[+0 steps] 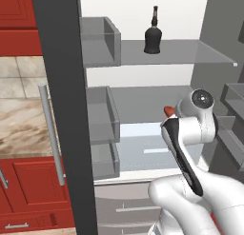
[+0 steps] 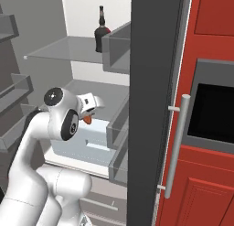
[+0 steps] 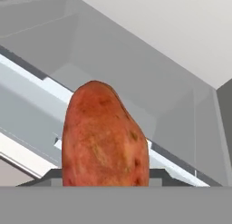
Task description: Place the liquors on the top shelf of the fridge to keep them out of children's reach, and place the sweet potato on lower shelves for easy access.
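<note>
You have the sweet potato (image 3: 105,137) pinched between the fingers (image 2: 87,116), its orange tip poking out past the wrist inside the open fridge (image 1: 62,86), above a lower shelf (image 1: 143,103) and the pale blue drawer (image 1: 143,151). Your black squat bottle (image 1: 153,36) stands upright on the top shelf (image 1: 190,53), well above the hand.

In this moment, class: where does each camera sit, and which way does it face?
Left base view: behind the arm, left; faces into the fridge, black bottle on the top shelf; white arm lower right.
Right base view: behind, right; same fridge and bottle; arm lower left.
Hand view: on the hand; along the gripper at the sweet potato.
Both base views share bottle, shelf, potato.
</note>
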### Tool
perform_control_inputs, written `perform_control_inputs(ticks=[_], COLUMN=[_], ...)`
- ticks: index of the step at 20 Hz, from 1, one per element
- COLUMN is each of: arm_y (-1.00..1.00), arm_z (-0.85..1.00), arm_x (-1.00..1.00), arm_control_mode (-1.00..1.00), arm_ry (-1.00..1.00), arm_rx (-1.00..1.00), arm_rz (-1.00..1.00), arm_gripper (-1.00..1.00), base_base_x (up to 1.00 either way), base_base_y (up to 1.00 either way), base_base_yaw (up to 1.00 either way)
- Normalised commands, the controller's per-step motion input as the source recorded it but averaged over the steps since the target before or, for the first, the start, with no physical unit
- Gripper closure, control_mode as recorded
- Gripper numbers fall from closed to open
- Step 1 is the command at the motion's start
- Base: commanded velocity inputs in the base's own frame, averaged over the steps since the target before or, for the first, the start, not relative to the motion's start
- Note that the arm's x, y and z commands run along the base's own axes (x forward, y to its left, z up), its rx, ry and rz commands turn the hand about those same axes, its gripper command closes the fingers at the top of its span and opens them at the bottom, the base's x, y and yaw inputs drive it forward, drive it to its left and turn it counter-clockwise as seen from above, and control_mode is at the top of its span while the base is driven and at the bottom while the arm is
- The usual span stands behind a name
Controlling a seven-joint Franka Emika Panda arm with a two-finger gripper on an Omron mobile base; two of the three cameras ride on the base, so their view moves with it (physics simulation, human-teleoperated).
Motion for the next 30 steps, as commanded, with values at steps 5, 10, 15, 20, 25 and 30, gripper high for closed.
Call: perform_control_inputs(ticks=[5,10,15,20,25,30], arm_y=[-0.23,-0.15,-0.01,0.0,-0.02,-0.04], arm_z=[-0.13,-0.12,-0.1,-0.22,-0.31,-0.31], arm_x=[0.57,0.49,0.46,0.45,0.52,0.54], arm_control_mode=[-1.0,-1.0,-1.0,-1.0,-1.0,-1.0], arm_ry=[0.04,0.05,0.01,0.0,0.0,0.0], arm_rx=[0.0,0.0,0.0,0.0,0.0,0.0], arm_rz=[0.0,0.0,0.0,0.01,0.02,0.02], arm_gripper=[1.0,1.0,1.0,1.0,1.0,1.0], base_base_x=[0.0,0.0,0.0,0.0,0.0,0.0], base_base_y=[0.0,0.0,0.0,0.0,0.0,0.0], base_base_yaw=[0.0,0.0,0.0,0.0,0.0,0.0])
